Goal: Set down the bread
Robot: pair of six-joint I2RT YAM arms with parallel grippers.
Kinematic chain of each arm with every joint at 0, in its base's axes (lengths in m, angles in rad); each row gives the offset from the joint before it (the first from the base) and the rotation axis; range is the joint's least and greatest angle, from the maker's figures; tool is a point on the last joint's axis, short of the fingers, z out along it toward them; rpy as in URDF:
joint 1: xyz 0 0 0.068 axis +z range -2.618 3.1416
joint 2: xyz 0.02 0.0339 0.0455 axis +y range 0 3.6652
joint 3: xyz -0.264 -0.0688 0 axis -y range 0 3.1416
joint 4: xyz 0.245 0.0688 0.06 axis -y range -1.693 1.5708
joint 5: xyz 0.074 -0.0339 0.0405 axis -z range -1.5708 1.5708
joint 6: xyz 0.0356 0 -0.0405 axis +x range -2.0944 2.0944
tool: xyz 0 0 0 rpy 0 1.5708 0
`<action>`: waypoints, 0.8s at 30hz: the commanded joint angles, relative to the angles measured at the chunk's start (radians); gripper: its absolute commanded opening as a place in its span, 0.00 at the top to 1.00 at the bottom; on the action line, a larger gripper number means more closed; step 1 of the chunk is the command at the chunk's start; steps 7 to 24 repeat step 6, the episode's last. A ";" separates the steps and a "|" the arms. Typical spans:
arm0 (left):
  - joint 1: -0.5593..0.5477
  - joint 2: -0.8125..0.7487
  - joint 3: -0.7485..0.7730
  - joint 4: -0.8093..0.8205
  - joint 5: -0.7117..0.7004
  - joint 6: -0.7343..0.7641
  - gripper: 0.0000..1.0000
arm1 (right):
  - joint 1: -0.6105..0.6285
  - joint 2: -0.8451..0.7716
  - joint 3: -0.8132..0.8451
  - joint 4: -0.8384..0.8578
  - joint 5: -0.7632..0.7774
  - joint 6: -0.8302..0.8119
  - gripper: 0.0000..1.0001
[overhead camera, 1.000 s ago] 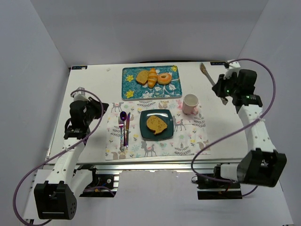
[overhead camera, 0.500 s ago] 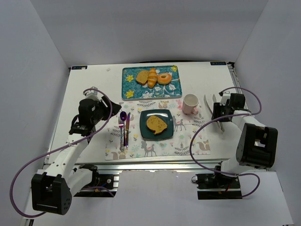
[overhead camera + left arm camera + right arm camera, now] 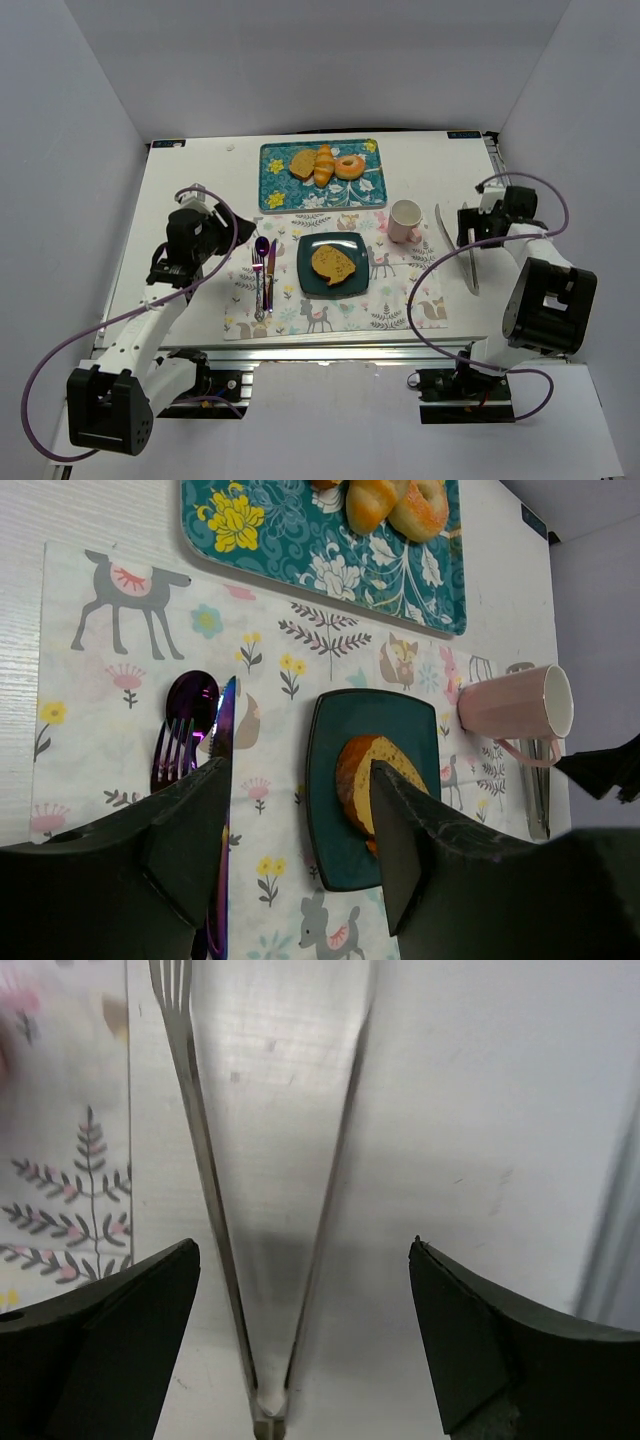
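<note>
- The bread (image 3: 334,264) (image 3: 358,778) lies flat on a dark teal square plate (image 3: 310,285) (image 3: 335,820), golden face up; it is smaller than the plate and sits about at its middle
- The plate rests in the middle of a placemat (image 3: 400,290) (image 3: 110,680) printed with animals and flowers, on the near half of the white table (image 3: 200,180)
- Just left of the plate, on the mat, lie a fork (image 3: 257,285) (image 3: 175,765), a purple spoon (image 3: 262,245) (image 3: 192,695) and a knife (image 3: 271,275) (image 3: 222,730), side by side, with the knife nearest the plate
- A pink mug (image 3: 404,220) (image 3: 510,705) stands at the far right corner of the mat, apart from the plate
- Beyond the mat is a teal flowered tray (image 3: 275,195) (image 3: 300,560); it holds a duller brown slice (image 3: 303,163), a croissant (image 3: 324,165) and a doughnut (image 3: 350,166) in a row
- The left gripper (image 3: 215,235) (image 3: 300,770) is by the left edge of the mat, pointing towards the plate; its fingers are spread wide with nothing between them but the view of the mat and plate
- Metal tongs (image 3: 472,272) (image 3: 205,1180) lie on the bare table right of the mat
- The right gripper (image 3: 468,232) (image 3: 302,1245) is over the tongs; its fingers stand wide apart on either side of them, with table showing in between, gripping nothing
</note>
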 commanded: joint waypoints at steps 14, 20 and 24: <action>-0.002 0.003 0.053 -0.005 -0.026 0.014 0.38 | 0.095 -0.134 0.338 -0.037 -0.004 -0.025 0.10; -0.002 0.003 0.053 -0.005 -0.026 0.014 0.38 | 0.095 -0.134 0.338 -0.037 -0.004 -0.025 0.10; -0.002 0.003 0.053 -0.005 -0.026 0.014 0.38 | 0.095 -0.134 0.338 -0.037 -0.004 -0.025 0.10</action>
